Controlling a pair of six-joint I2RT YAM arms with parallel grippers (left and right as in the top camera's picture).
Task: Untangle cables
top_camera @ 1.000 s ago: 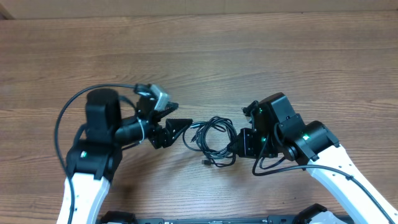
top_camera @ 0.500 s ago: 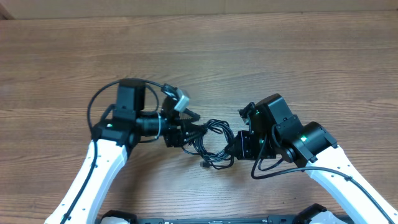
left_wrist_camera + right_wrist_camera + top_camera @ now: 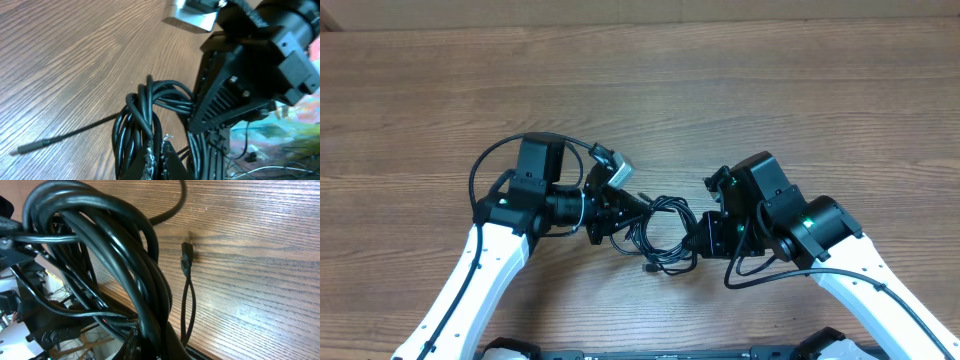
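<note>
The cables point(image 3: 663, 228) hang as a tangled black coil above the wooden table between my two grippers. My left gripper point(image 3: 626, 220) is at the coil's left side, shut on a strand of it. The left wrist view shows its fingertips point(image 3: 150, 156) pinching one black strand of the cables point(image 3: 142, 112). My right gripper point(image 3: 699, 236) is shut on the coil's right side. In the right wrist view several thick loops of the cables point(image 3: 117, 240) run down between its jaws. One thin plug end point(image 3: 30, 146) sticks out loose above the table. Another small plug point(image 3: 186, 255) hangs above the wood.
The wooden table point(image 3: 740, 90) stretches far behind the coil. Thick black wires fixed to the left arm point(image 3: 485, 165) loop out beside it. The right gripper's black body point(image 3: 240, 75) fills the right of the left wrist view, close to the coil.
My left arm has swung right to the coil, and its open jaws have shut on a strand. The right arm and its grip have not moved.
</note>
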